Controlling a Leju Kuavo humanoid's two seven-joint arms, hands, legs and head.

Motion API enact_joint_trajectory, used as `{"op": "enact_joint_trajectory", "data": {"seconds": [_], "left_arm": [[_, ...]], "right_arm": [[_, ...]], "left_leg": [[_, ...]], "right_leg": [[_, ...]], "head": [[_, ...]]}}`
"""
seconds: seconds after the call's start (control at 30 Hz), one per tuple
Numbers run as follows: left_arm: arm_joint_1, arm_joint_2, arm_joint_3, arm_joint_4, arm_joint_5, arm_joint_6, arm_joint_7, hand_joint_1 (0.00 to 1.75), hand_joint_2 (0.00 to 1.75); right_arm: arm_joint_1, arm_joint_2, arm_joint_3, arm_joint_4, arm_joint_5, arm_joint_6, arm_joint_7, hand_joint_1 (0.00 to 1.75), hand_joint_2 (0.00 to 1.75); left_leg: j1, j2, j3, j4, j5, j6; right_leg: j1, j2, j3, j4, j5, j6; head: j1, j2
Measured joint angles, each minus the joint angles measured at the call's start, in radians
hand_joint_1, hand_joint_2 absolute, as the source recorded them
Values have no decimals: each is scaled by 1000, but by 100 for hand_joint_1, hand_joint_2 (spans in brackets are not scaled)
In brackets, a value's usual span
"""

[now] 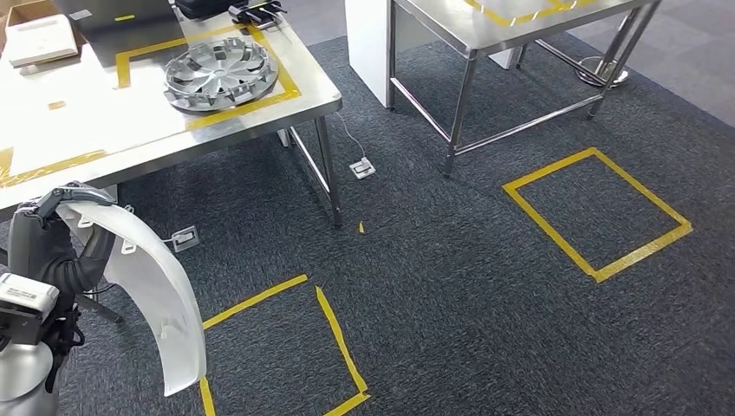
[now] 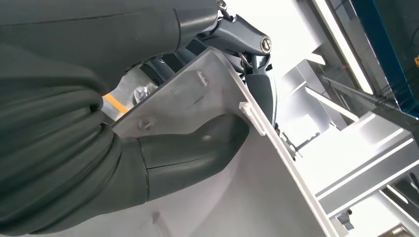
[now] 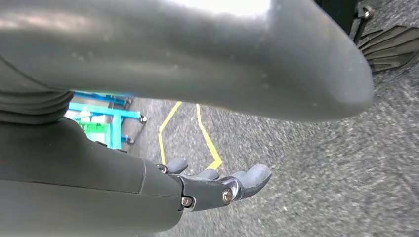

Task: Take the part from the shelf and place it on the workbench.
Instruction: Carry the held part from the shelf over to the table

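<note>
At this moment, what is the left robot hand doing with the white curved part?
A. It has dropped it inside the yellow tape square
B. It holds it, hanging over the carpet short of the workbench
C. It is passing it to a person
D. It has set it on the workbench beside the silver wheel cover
B: the left robot hand grips the top of the white curved part, which hangs over the carpet beside the workbench.

Steel workbench (image 1: 305,97), silver hubcap (image 1: 220,73) inside yellow tape, perhaps a box (image 1: 39,39) at corner
</note>
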Motion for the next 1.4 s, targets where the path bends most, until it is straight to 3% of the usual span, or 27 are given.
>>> {"op": "enact_joint_trajectory", "data": {"seconds": [0.07, 0.1, 0.17, 0.2, 0.27, 0.33, 0.4, 0.47, 0.53, 0.6, 0.67, 0.7, 0.73, 0.77, 0.8, 0.87, 0.93, 0.97, 1.0, 1.03, 1.1, 1.13, 1.17, 1.23, 1.3, 1.37, 1.4], "left_arm": [[-2, 6, 1, -1, 0, 2, -9, 175, 175], [-2, 8, 2, -1, 1, 4, -12, 175, 175], [1, 15, 5, -2, 4, 6, -19, 175, 175], [3, 18, 7, -3, 6, 7, -23, 175, 175], [3, 23, 9, -6, 10, 8, -27, 175, 175], [3, 23, 9, -7, 13, 9, -28, 175, 175], [4, 22, 8, -7, 13, 9, -28, 175, 175], [5, 22, 8, -7, 13, 9, -28, 175, 175], [5, 22, 8, -7, 14, 9, -28, 175, 175], [3, 23, 8, -7, 15, 9, -28, 175, 175], [1, 26, 8, -8, 16, 9, -28, 175, 175], [2, 29, 8, -8, 16, 9, -28, 175, 175], [3, 33, 9, -9, 17, 9, -29, 175, 175], [4, 38, 10, -9, 19, 10, -29, 175, 175], [4, 43, 11, -9, 21, 11, -30, 175, 175], [3, 47, 13, -8, 25, 14, -32, 175, 175], [6, 49, 13, -5, 29, 17, -32, 175, 175], [7, 49, 13, -4, 31, 18, -32, 175, 175], [7, 50, 13, -3, 32, 19, -32, 175, 175], [7, 52, 13, -2, 33, 19, -32, 175, 175], [4, 55, 13, -2, 35, 20, -31, 175, 175], [3, 56, 14, -2, 35, 21, -31, 175, 175], [2, 57, 14, -2, 37, 24, -30, 175, 175], [2, 60, 14, -2, 41, 29, -27, 175, 175], [0, 63, 14, -2, 46, 35, -24, 175, 175], [-3, 62, 13, -2, 48, 39, -24, 175, 175], [-4, 62, 13, -2, 48, 39, -24, 175, 175]], "right_arm": [[-1, 0, 0, 0, 2, 1, 0, 0, 0], [-1, 0, 0, 0, 2, 1, 0, 0, 0], [-2, 0, 0, 0, 4, 1, 0, 0, 0], [-3, 0, 0, 0, 4, 1, 0, 0, 0], [-4, 1, 0, 0, 4, 1, 0, 0, 0], [-2, 1, 0, 0, 5, 1, 0, 0, 0], [0, 2, 0, 0, 6, 1, 0, 0, 0], [1, 2, 0, 0, 6, 1, 0, 0, 0], [1, 2, 0, 0, 6, 1, 0, 0, 0], [0, 2, 0, 0, 7, 1, -1, 0, 0], [-2, 2, 0, 0, 7, 2, -2, 0, 0], [-2, 2, 0, 0, 7, 2, -2, 0, 0], [-3, 3, 0, 0, 8, 2, -1, 0, 0], [-3, 3, 0, 0, 9, 2, 0, 0, 0], [-2, 4, 0, 0, 11, 2, 0, 0, 0], [0, 4, 0, 0, 13, 2, 0, 0, 0], [2, 4, 0, 0, 14, 1, 0, 0, 0], [2, 4, 0, 0, 14, 1, 0, 0, 0], [2, 5, 0, 0, 14, 1, 0, 0, 0], [1, 5, 0, 0, 15, 1, 0, 0, 0], [-1, 5, 0, 0, 15, 1, 0, 0, 0], [-1, 6, 0, 0, 15, 1, 0, 0, 0], [-2, 6, 0, 0, 15, 1, 0, 0, 0], [-3, 6, 0, 0, 13, -1, 0, 0, 0], [-4, 6, -1, 0, 8, -3, 0, 0, 0], [-4, 7, -2, 0, 1, -6, 0, 0, 0], [-3, 7, -3, 0, -2, -8, 0, 0, 0]], "left_leg": [[-9, 35, 65, -119, 36, 15], [-13, 43, 76, -141, 39, 23], [-15, 21, 74, -144, 40, 37], [-12, 9, 73, -146, 42, 42], [-5, -11, 74, -152, 48, 53], [-2, -32, 70, -151, 50, 59], [-2, -52, 65, -148, 50, 61], [-2, -59, 63, -146, 50, 61], [-2, -66, 62, -144, 50, 60], [-1, -102, 56, -133, 48, 48], [2, -141, 49, -128, 50, 28], [3, -152, 46, -132, 53, 20], [4, -151, 44, -133, 55, 14], [3, -132, 38, -125, 50, 9], [2, -103, 24, -97, 32, 5], [-1, -43, -30, 20, -32, -1], [0, -28, -85, 139, -79, -4], [0, -27, -90, 153, -76, -3], [0, -23, -72, 124, -54, -1], [-1, -11, -35, 59, -22, 2], [-8, 34, 41, -79, 23, 17], [-12, 50, 62, -118, 32, 25], [-15, 55, 68, -131, 32, 32], [-14, 33, 67, -133, 38, 44], [-8, 18, 69, -141, 43, 56], [-5, 6, 68, -145, 46, 65], [-5, 0, 66, -145, 47, 67]], "right_leg": [[5, -19, 7, 1, -7, 8], [8, -28, 9, 2, -9, 14], [10, -47, 13, 1, -12, 24], [8, -40, 14, 4, -15, 31], [4, 8, -6, 51, -47, 42], [1, 58, -69, 179, -111, 48], [1, 70, -129, 293, -152, 51], [1, 70, -146, 322, -157, 51], [0, 71, -142, 310, -143, 51], [-4, 109, -77, 162, -73, 49], [-5, 136, -14, 25, -14, 42], [-4, 124, -13, 23, -11, 36], [-5, 113, -11, 20, -8, 28], [-5, 102, -8, 17, -5, 20], [-7, 90, -6, 13, -2, 14], [-5, 66, -6, 10, -1, 6], [-2, 39, -6, 10, -3, 3], [-1, 25, -6, 10, -4, 2], [0, 12, -5, 11, -5, 3], [1, 0, -2, 11, -7, 5], [5, -20, 4, 11, -13, 12], [7, -28, 7, 11, -15, 17], [10, -36, 9, 10, -16, 22], [11, -51, 14, 7, -18, 33], [8, -20, 4, 34, -40, 44], [3, 41, -47, 139, -95, 53], [3, 60, -85, 210, -124, 55]], "head": [[0, 0], [1, 0], [1, 0], [2, 0], [3, 0], [5, 0], [6, 0], [6, 0], [7, 0], [7, 0], [7, 0], [7, 0], [7, 0], [5, 0], [3, 0], [0, 0], [-1, 0], [-1, 0], [-1, 0], [-1, 0], [0, 0], [0, 0], [0, 0], [0, 0], [2, 0], [7, 0], [9, 0]]}}
